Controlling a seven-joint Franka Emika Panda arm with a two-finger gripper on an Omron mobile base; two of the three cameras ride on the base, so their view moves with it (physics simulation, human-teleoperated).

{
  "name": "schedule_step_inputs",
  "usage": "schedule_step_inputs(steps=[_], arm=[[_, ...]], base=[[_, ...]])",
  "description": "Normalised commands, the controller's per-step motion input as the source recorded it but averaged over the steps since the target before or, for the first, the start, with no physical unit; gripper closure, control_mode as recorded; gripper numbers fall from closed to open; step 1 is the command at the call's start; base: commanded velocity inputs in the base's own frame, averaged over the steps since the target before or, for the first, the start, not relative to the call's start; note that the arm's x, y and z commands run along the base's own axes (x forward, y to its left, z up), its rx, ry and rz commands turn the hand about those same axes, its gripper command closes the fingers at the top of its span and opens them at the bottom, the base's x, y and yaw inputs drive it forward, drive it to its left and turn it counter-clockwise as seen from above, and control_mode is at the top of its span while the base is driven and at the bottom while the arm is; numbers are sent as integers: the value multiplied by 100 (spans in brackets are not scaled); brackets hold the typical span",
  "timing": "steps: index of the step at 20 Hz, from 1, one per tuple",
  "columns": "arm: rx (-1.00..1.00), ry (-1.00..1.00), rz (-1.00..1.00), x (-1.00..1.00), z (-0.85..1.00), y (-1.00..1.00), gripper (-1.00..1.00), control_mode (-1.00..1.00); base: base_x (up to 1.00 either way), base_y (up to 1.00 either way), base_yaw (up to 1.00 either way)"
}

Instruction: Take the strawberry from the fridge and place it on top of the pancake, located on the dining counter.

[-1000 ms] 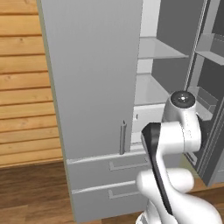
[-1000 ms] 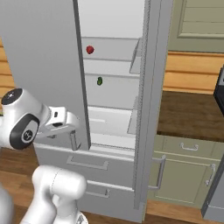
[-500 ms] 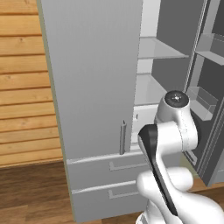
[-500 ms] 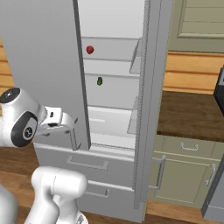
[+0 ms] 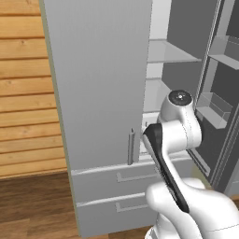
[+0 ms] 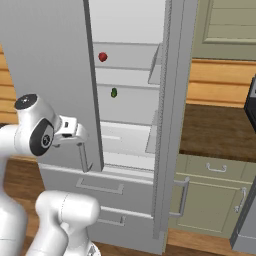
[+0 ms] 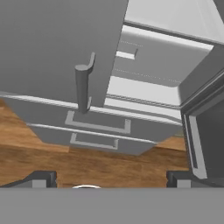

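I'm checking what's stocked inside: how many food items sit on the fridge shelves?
2: the strawberry on an upper shelf, a small green item one shelf lower. The shut left door may hide more.

The fridge is flat light grey outside, its door handle a slightly darker grey, its shelves pale, near white. On an upper shelf the strawberry is bright red; one shelf lower sits a small dark green item, too small to show any pattern. The wall is honey-coloured horizontal wooden planks, the floor warm brown wood grain. The cabinet right of the fridge is sage green under a dark brown bench. The arm is white with dark joints.
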Motion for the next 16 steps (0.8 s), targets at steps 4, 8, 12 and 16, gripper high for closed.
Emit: schedule_step_inputs(steps=[4,8,12,16], arm=[[1,0,0,9,-3,6,-100,-100],[0,0,0,6,-35,21,-100,-100],[6,0,0,23,-37,10,-100,-100],[0,0,0,37,-18,5,-100,-100]], base=[[0,0,0],[0,0,0],[0,0,0],[0,0,0]])
